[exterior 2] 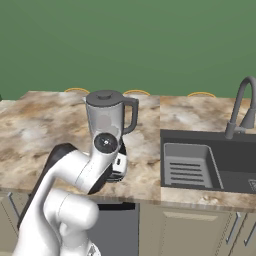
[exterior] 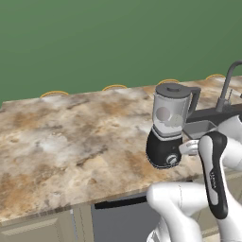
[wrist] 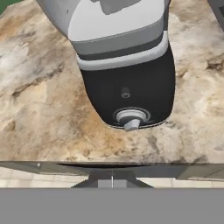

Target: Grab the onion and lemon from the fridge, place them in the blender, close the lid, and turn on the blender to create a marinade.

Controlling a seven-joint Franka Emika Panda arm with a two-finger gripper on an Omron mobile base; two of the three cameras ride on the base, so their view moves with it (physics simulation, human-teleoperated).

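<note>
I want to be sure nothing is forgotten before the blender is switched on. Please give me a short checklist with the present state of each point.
1. Lid sits on the jar of the blender: ok.
2. Onion inside the jar: ok, a pale ball shows through the wall.
3. Lemon inside the jar: ok, a faint yellow-green shape beside the onion.
4. Blender stands upright on the counter, away from the sink: ok.
5. Claw is shut and lined up with the knob: ok.
6. Claw touches the knob: not ok, a gap remains in the hand view.
</note>
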